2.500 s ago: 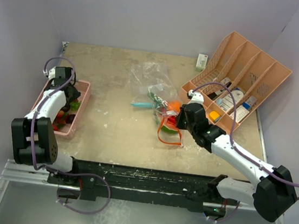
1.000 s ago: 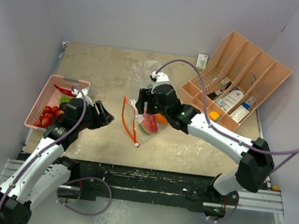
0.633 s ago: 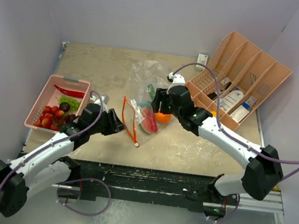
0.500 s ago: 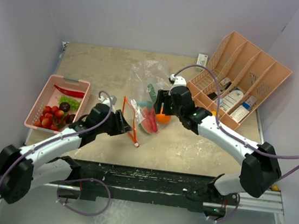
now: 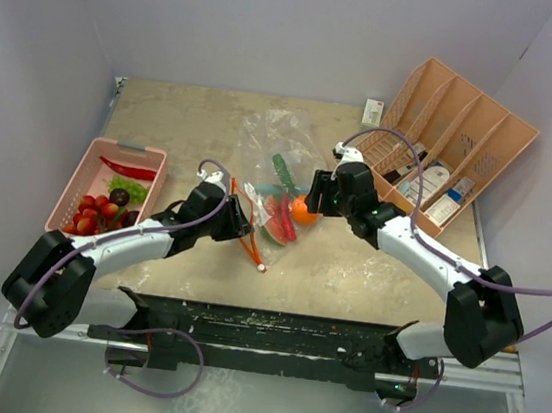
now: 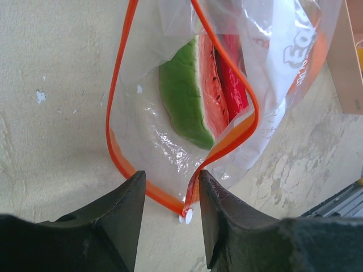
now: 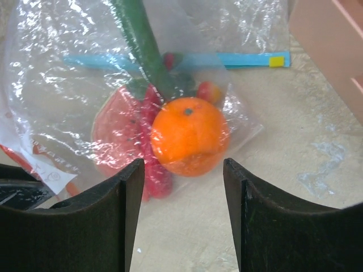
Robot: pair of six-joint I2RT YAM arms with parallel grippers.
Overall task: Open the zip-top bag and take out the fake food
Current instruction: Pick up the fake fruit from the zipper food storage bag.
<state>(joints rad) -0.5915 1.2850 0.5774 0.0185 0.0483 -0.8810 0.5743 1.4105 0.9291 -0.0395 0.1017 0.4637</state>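
Observation:
The clear zip-top bag (image 5: pixel 273 214) lies mid-table, its orange rim (image 6: pixel 116 107) gaping in a loop. Inside it I see a watermelon slice (image 6: pixel 190 93), an orange (image 7: pixel 189 135) and a long green piece (image 7: pixel 139 34). My left gripper (image 6: pixel 170 192) is partly shut at the rim's near corner. The white slider (image 6: pixel 188 216) sits between its fingers, and the rim strip brushes the right finger (image 6: pixel 224 215). My right gripper (image 7: pixel 182 170) is open just short of the orange, on the bag's far side. A red chili (image 5: pixel 130 166), tomatoes (image 5: pixel 89 212) and plums lie in a pink basket (image 5: pixel 127 146).
A second clear bag (image 5: pixel 277 131) with a blue zip strip (image 7: pixel 238 58) lies behind the first. A peach divided organizer (image 5: pixel 454 153) holding bottles and boxes stands at the back right. A small white box (image 5: pixel 372 110) sits by the back wall.
My left arm swung right from beside the basket to the bag's orange rim, and its jaws narrowed. My right gripper shifted right along the bag to the orange and narrowed a little.

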